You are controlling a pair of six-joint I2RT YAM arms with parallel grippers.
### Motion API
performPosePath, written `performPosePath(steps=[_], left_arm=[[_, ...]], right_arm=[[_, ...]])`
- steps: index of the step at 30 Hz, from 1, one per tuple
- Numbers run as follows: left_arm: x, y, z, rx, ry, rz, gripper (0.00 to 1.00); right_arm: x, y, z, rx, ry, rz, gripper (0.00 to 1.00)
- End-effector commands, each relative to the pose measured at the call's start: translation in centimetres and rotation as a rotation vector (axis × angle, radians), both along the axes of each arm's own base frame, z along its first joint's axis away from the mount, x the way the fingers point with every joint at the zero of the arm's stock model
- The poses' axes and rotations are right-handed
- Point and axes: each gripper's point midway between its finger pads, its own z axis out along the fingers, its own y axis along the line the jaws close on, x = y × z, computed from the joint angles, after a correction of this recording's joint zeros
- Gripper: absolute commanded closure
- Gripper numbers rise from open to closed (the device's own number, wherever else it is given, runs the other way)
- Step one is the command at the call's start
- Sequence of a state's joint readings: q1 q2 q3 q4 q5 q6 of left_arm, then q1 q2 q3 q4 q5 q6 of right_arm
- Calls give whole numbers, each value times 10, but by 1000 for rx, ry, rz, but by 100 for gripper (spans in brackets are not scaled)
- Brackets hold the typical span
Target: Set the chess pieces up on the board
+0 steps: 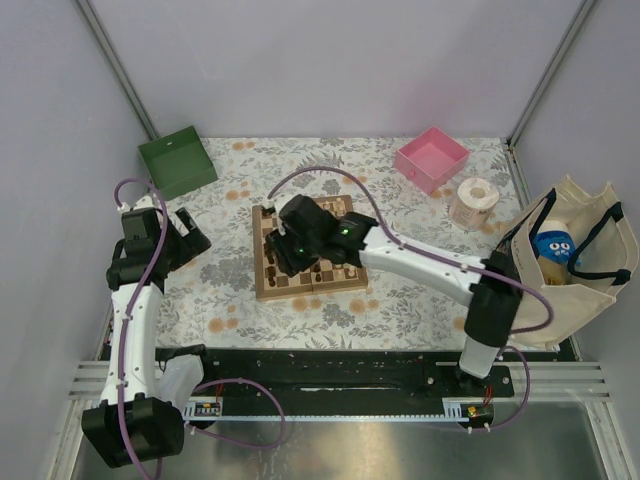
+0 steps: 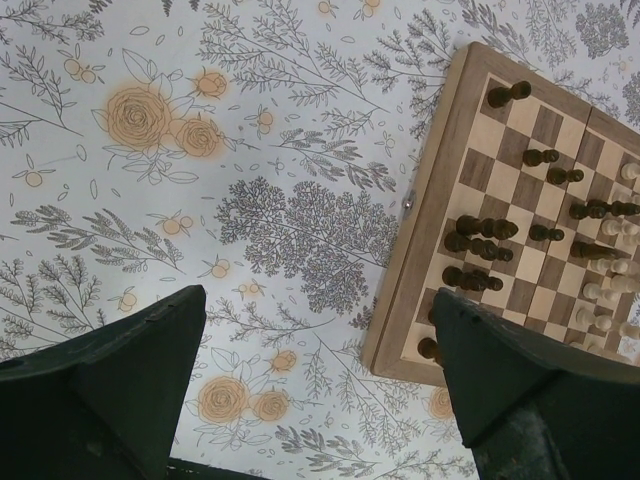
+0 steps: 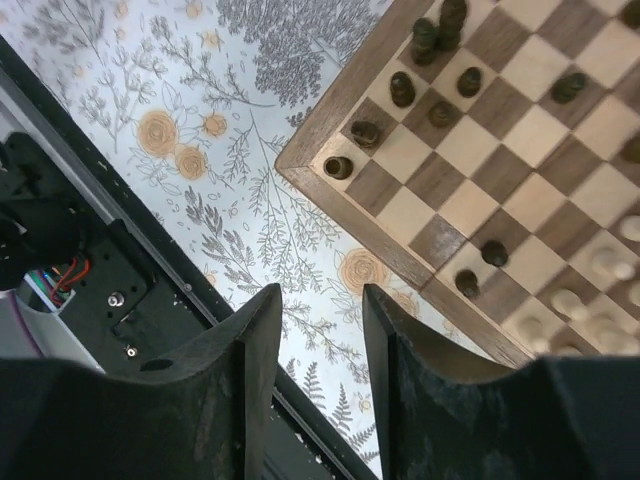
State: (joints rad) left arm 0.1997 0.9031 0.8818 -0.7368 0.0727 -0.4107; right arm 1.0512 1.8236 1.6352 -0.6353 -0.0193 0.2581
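Observation:
The board lies in the middle of the flowered cloth, half hidden under my right arm. My right gripper hangs over the board's near left part. In the right wrist view it stands open above the cloth just off the board's corner, with nothing between its fingers. Dark chess pieces stand near that corner and pale ones sit further right. My left gripper is wide open and empty over bare cloth, left of the board. Dark pieces and pale pieces are on the squares.
A green box stands at the back left and a pink box at the back right. A paper roll and a canvas tote bag sit on the right. The black base rail runs along the near edge.

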Motion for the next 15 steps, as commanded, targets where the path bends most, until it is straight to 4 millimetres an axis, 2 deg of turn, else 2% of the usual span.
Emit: performPosePath(steps=[1,3,5,8,13,15], left_arm=[[9,-5,6,-12,-45,-11,1],[11,-13,4,-36,-37,-11,3],[15,-19,0,-41,-37,-12,8],[23,-20,-20,-40,8,13,14],[40,-21,-53,-81,72,50,34],[47,-22,-63,-96,87,48,48]], right_arm=[[30,-41,27,77,-93,-121,55],[44,-66,23,103,-72,-193,57],[68,-99,14,114,-58,-297,58],[84,-132,-5,137,3,-380,62],[112,-173,-47,164,143,-523,70],[122,-183,-60,176,170,-564,72]])
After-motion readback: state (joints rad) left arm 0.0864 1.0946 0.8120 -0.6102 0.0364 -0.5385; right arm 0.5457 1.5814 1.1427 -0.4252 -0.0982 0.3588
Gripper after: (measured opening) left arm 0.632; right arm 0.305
